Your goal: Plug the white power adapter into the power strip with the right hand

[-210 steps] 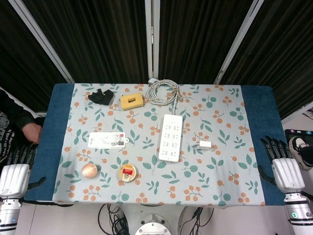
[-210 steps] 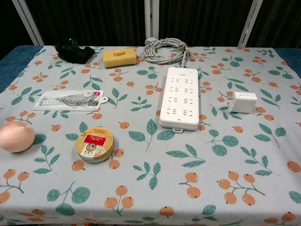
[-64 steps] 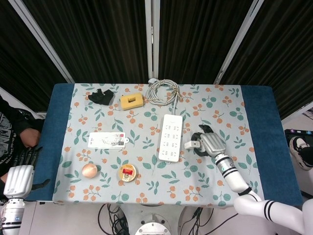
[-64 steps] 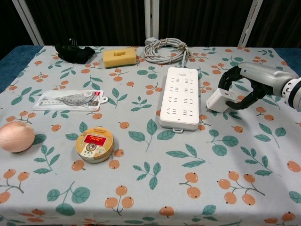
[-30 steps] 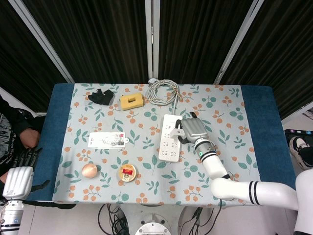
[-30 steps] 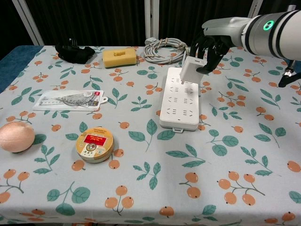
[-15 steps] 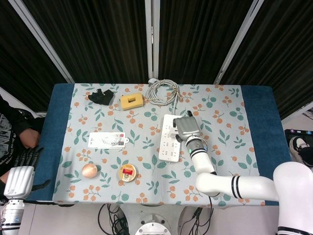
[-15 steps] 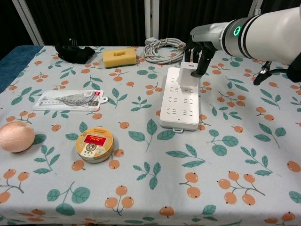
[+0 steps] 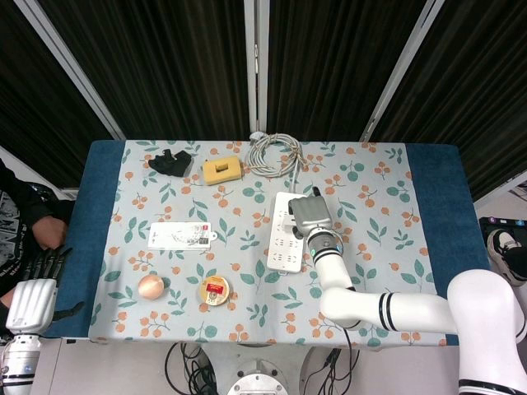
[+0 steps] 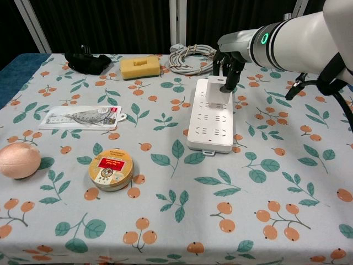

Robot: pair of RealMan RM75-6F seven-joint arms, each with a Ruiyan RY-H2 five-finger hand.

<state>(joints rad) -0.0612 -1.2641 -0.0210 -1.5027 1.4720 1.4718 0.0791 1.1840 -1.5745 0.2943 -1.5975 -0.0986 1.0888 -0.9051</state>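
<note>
The white power strip (image 10: 209,124) (image 9: 282,239) lies lengthwise in the middle of the table. The white power adapter (image 10: 217,95) stands upright on its far half, touching the sockets. My right hand (image 10: 229,66) (image 9: 303,216) hangs just above it, and its dark fingertips (image 10: 226,85) pinch the adapter's top. How deep the prongs sit is hidden. In the head view the hand covers the adapter. My left hand (image 9: 29,303) rests off the table's left front corner, fingers spread, holding nothing.
The strip's coiled grey cable (image 10: 190,58) lies behind it. A yellow sponge (image 10: 140,66) and a black object (image 10: 85,61) sit at the back left. A flat printed packet (image 10: 83,117), a round tin (image 10: 113,168) and a pink ball (image 10: 19,160) lie on the left.
My right hand took the adapter from the cloth right of the strip, carried it over the strip's far half and has now lowered it onto the sockets. The left hand stays put.
</note>
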